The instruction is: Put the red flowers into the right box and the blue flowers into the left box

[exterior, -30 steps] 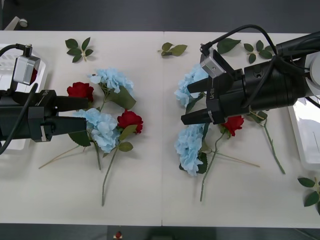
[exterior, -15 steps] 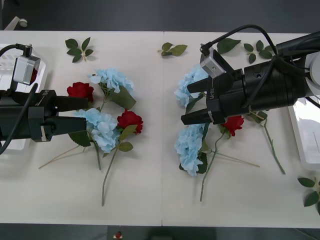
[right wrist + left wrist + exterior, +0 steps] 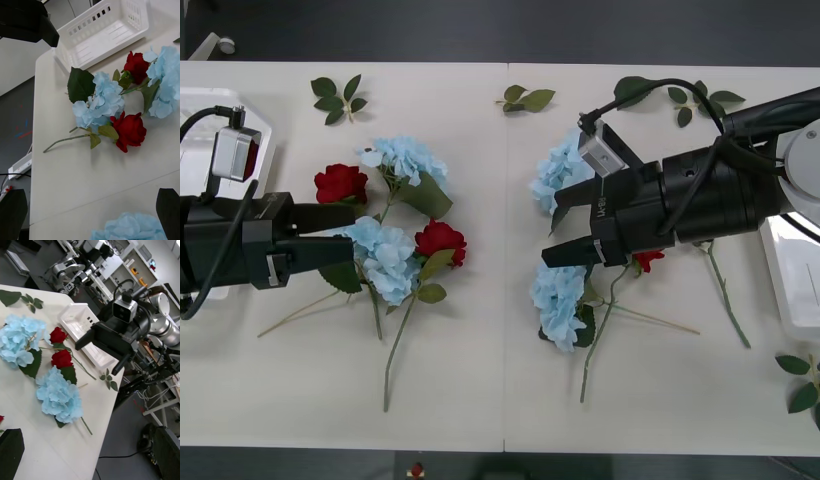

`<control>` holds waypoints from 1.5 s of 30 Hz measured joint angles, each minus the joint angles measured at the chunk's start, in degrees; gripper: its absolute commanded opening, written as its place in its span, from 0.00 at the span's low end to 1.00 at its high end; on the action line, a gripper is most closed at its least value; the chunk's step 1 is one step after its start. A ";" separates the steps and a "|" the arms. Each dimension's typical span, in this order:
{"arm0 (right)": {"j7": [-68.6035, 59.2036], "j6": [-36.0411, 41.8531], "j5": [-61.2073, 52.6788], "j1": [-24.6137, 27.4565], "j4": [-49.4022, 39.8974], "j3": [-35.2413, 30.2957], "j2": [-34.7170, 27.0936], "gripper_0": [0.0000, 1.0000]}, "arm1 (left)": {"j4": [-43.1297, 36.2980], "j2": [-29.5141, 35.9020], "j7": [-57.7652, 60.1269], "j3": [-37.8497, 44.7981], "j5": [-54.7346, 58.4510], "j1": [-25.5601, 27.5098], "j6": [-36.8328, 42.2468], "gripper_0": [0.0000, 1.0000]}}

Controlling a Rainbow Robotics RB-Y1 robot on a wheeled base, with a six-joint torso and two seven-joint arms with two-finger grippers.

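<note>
1. White table (image 3: pixel 480 400) carries every flower; none is boxed yet.
2. Left box (image 3: pixel 205 110) and right box (image 3: pixel 795 270) sit at opposite table ends.
3. Blue flowers (image 3: pixel 388 255) and red flowers (image 3: pixel 440 240) lie tangled mid-table.
4. Left gripper (image 3: pixel 355 232) and right gripper (image 3: pixel 565 222) hover open and empty; each should close on one stem only.
</note>
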 measured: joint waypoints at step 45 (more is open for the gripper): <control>-53.95 25.83 50.96 -11.26 21.81 7.01 -4.04 1.00 | 23.85 -29.35 78.75 7.15 -104.53 -23.28 19.95 1.00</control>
